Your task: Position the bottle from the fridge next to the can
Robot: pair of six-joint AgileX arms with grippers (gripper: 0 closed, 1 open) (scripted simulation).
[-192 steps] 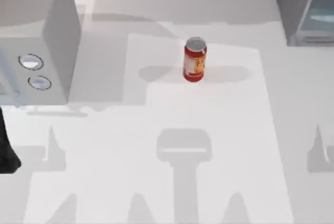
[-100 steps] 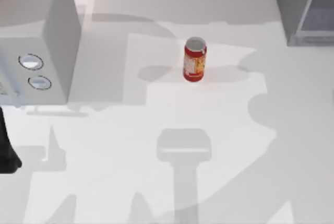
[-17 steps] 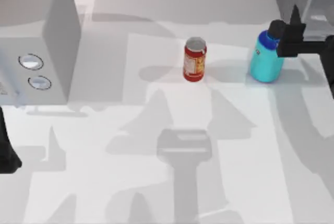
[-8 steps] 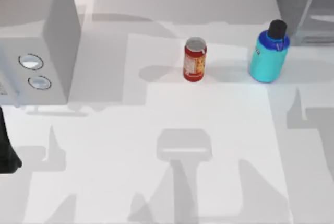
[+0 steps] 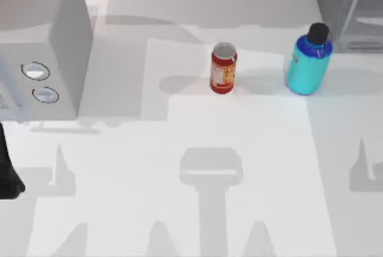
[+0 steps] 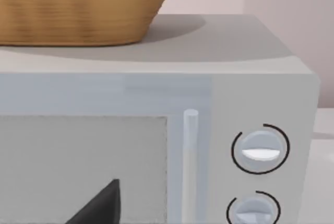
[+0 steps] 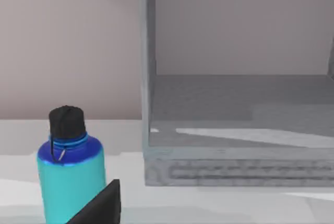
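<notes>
The bottle [image 5: 307,60] stands upright on the white table [image 5: 179,197], out of the fridge [image 5: 344,5]. It is on the right side of the table, just in front of the fridge's near corner. The can [image 5: 224,68] stands upright near the middle of the table, to the left of the bottle. There is a gap of bare table between the 2, so they do not touch. Nothing holds the bottle. In the right wrist view, a dark bit of the right gripper [image 7: 99,205] is low down, close by the bottle [image 7: 70,177], and the grey inside of the fridge [image 7: 235,130] is behind it. I cannot tell if this gripper is spread or closed. On the left side of the table is a grey box [image 5: 42,41] with 2 round dials. A dark part of the left arm [image 5: 7,173] sits at the left edge of the table. In the left wrist view, a dark bit of the left gripper [image 6: 99,205] is in front of that box, and a basket [image 6: 78,10] rests on top of the box. I cannot tell if this gripper is spread or closed either.
</notes>
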